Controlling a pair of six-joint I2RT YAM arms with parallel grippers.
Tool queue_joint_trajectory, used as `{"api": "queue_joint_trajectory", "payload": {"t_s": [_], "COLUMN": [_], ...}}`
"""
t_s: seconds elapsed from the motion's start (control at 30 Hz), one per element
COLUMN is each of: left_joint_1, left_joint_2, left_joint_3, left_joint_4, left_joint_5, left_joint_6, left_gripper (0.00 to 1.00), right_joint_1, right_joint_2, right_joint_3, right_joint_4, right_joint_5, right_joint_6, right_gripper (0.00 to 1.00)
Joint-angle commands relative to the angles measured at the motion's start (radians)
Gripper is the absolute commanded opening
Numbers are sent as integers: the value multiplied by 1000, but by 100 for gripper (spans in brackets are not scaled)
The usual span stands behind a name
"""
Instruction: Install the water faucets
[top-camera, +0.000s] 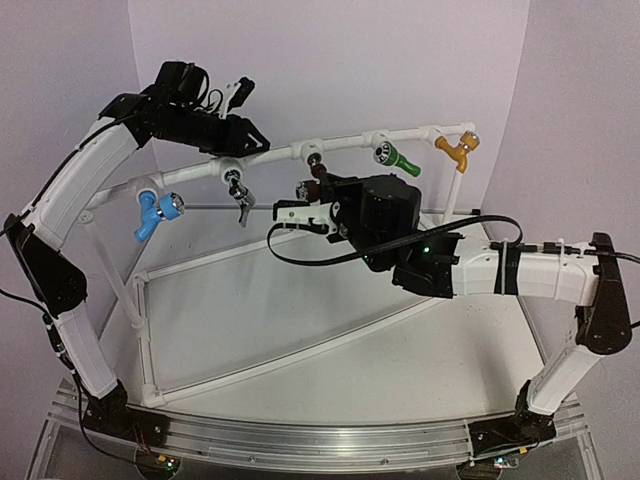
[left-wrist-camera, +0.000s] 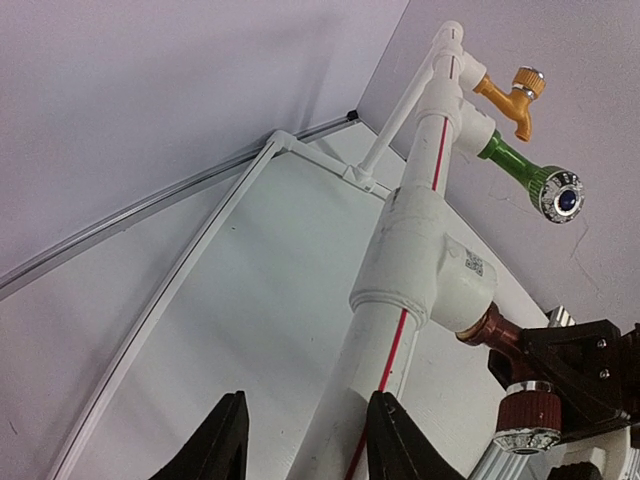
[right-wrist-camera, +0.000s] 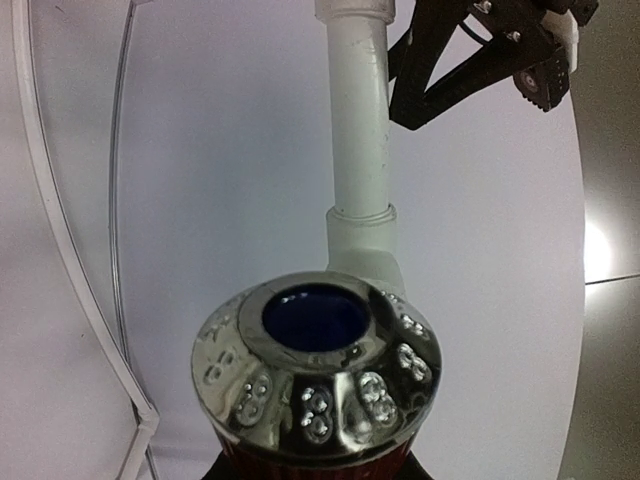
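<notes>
Running across the white pipe frame (top-camera: 290, 152) that stands on the worktop (top-camera: 330, 370), the upper rail carries five water faucets in a row. The blue faucet (top-camera: 152, 214) sits at the left end, its silvery end facing right. The left end effector (left-wrist-camera: 308, 402) is at the rail just above the chrome faucet (top-camera: 240, 196). In the left wrist view its two dark fingers (left-wrist-camera: 225, 440) stand apart on either side of the pipe. A gap shows at the left-hand finger, so no clamp on the pipe is evident. The chrome faucet hangs below the rail. Next, near mid-rail, the dark brown faucet (left-wrist-camera: 520, 405) meets the side outlet of a white tee fitting (left-wrist-camera: 430, 270) through a coppery neck. The right end effector (top-camera: 312, 203) is closed on this faucet. The right wrist view is filled by the faucet's silvery studded end with a blue centre, directly below the pipe. A black cable (top-camera: 300, 258) loops from the right arm. Further right, the green faucet (top-camera: 395, 157) and then the orange faucet (top-camera: 455, 148) sit in their fittings, the orange one at the frame's right corner.
</notes>
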Motion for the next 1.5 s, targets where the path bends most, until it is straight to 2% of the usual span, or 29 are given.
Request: {"api": "queue_joint_trajectory", "payload": {"t_s": [0.0, 0.27, 0.53, 0.7, 0.87, 1.17, 1.47], "left_joint_1": [-7, -6, -7, -8, -7, -7, -8], "left_joint_2": [11, -22, -17, -34, -33, -31, -33], "left_joint_3": [-44, -105, -126, -166, -183, -189, -193], "left_joint_4": [-57, -40, -49, -35, -41, -39, -38], "left_joint_5": [9, 53, 56, 95, 71, 69, 78], "left_joint_6": [8, 24, 18, 24, 28, 30, 30], "left_gripper": [42, 56, 54, 57, 56, 53, 52], "right_joint_1": [-14, -18, -18, -18, -18, -24, -49], "right_joint_2": [11, 5, 8, 20, 31, 45, 48], "right_joint_3": [24, 25, 37, 53, 70, 86, 108], "right_joint_4": [173, 168, 154, 146, 130, 118, 118], "right_joint_5": [18, 6, -11, -20, -23, -23, -27], "right_joint_6": [-46, -46, -40, -35, 2, 168, 451], "right_gripper": [0, 0, 0, 0, 0, 0, 0]}}
